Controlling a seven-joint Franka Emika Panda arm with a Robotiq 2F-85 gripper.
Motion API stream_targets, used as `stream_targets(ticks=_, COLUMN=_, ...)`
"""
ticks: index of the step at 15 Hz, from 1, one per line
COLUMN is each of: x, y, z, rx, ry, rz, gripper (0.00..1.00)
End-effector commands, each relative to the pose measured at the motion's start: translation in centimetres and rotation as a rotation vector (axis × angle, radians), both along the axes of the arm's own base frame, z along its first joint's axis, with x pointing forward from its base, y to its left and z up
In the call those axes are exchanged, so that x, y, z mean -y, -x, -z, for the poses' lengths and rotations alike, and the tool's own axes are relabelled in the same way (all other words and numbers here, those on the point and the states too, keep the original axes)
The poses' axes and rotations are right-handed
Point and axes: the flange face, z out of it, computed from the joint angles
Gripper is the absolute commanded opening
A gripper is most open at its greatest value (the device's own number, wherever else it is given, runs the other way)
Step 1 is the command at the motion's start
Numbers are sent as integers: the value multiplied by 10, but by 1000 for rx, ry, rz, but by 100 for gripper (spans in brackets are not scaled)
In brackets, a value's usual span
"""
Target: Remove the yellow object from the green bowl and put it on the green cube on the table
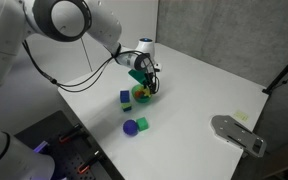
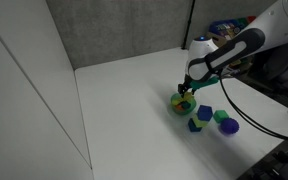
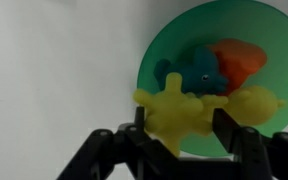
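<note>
White arm (image 1: pixel 4 45), black cable (image 1: pixel 84 87) (thin, looping), black end effector (image 3: pixel 179 128).

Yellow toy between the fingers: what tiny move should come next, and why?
Probably finish closing the fingers. The fingers are still open around the yellow object, low over the green bowl with other toys in it; clearing the rim comes before carrying it to the green cube.

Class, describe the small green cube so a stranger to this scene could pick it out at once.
On the large white square tabletop, find the claw over the round green bowl. A little apart from the bowl lie two small pieces side by side; the small green cube is the angular one beside a round purple object, while the blue block sits by the bowl.
</note>
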Motion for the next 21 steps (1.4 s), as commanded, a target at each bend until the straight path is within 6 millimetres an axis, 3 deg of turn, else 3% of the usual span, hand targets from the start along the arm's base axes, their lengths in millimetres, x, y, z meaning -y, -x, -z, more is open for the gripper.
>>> stream_targets(ticks=1, x=-5, y=-10, z=-8, rx=20, ry=16, rz=10, gripper=41)
stream_targets(ticks=3, x=-9, y=-11, z=-22, rx=32, ry=1, rz=3, gripper=38)
stream_targets(ticks=6, x=-14, y=-11, z=-49, rx=47, ry=-26, rz=-2, gripper=20)
stream_targets(ticks=7, x=-15, y=-11, z=-61, rx=55, ry=-34, rz=-3, gripper=18)
stream_targets(ticks=9, x=-13, y=-11, z=-84, rx=74, ry=-41, rz=-1, gripper=2)
stream_targets(ticks=12, x=-4, y=-10, z=-110, rx=94, ry=-38, rz=7, gripper=0)
stream_targets(ticks=13, x=-1, y=-9, z=-112, rx=97, ry=-38, rz=11, gripper=26)
stream_targets(ticks=14, x=2, y=-8, z=-114, rx=99, ry=-36, rz=14, gripper=27)
stream_targets(ticks=21, x=16, y=4, z=-84, rx=59, ry=-39, rz=38, gripper=80)
